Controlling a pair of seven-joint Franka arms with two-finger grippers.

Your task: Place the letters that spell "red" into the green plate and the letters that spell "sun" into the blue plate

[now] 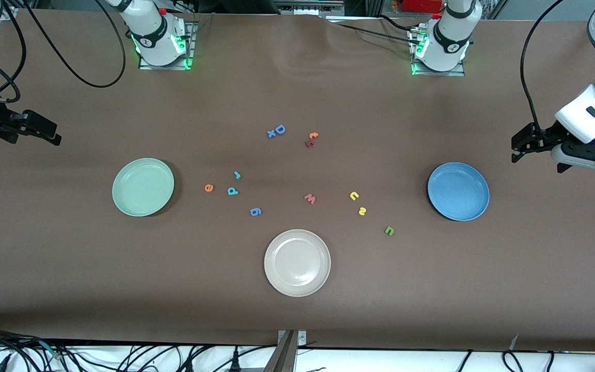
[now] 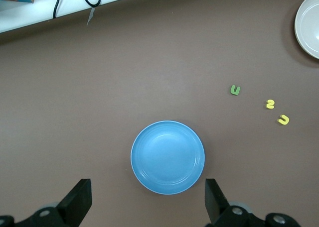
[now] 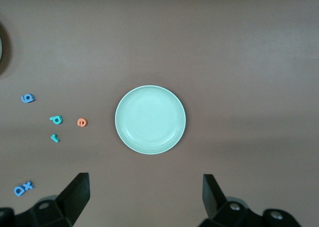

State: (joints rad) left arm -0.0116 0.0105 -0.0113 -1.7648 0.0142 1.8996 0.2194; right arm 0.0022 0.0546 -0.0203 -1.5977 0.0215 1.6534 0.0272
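Observation:
The green plate [image 1: 143, 186] lies toward the right arm's end, with nothing in it. Beside it on the cloth are the orange "e" [image 1: 208, 188], teal "d" [image 1: 232, 191] and teal "r" [image 1: 236, 174]. The blue plate [image 1: 458, 191] holds nothing and sits toward the left arm's end. Close to it are the yellow "u" [image 1: 354, 195], yellow "s" [image 1: 362, 211] and green "n" [image 1: 389, 230]. My right gripper [image 1: 44, 132] hangs open over the table's end by the green plate [image 3: 150, 119]. My left gripper [image 1: 522, 144] is open above the table by the blue plate [image 2: 167, 157].
A whitish-beige plate [image 1: 297, 262] sits nearest the front camera, mid-table. Spare letters lie about: a blue "g" [image 1: 255, 211], a pinkish "w" [image 1: 310, 198], a blue "D" [image 1: 279, 129] with a small "x", and a red-orange pair [image 1: 311, 139].

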